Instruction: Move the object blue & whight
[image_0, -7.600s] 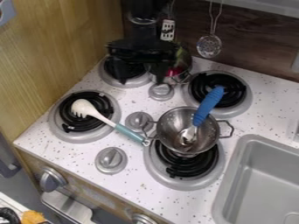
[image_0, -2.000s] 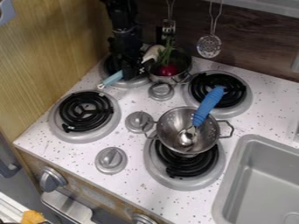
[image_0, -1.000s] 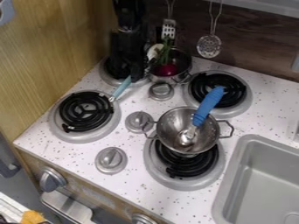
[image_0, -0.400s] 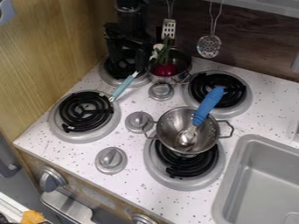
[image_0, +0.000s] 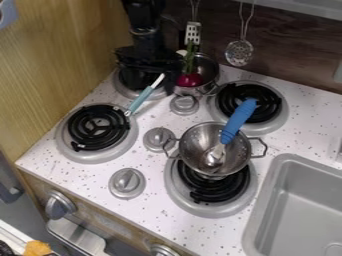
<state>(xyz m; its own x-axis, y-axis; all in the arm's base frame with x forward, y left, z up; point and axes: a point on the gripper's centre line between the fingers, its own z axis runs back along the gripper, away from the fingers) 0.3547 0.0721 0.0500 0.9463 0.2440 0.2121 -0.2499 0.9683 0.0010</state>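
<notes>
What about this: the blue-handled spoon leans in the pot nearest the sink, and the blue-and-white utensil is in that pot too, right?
No: the camera view shows the blue-and-white utensil at the edge of the rear-left burner. The blue-handled spoon does lean in the pot nearest the sink.

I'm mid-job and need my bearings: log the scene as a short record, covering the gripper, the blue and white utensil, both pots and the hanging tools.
gripper: above upper left burner
blue and white utensil: slanted; handle end low, white neck rising toward gripper
utensil held: no
center pot: on lower right burner; blue-handled spoon leaning inside
upper pot: red vegetable with green top inside
hanging at back: slotted turner, round skimmer
</notes>
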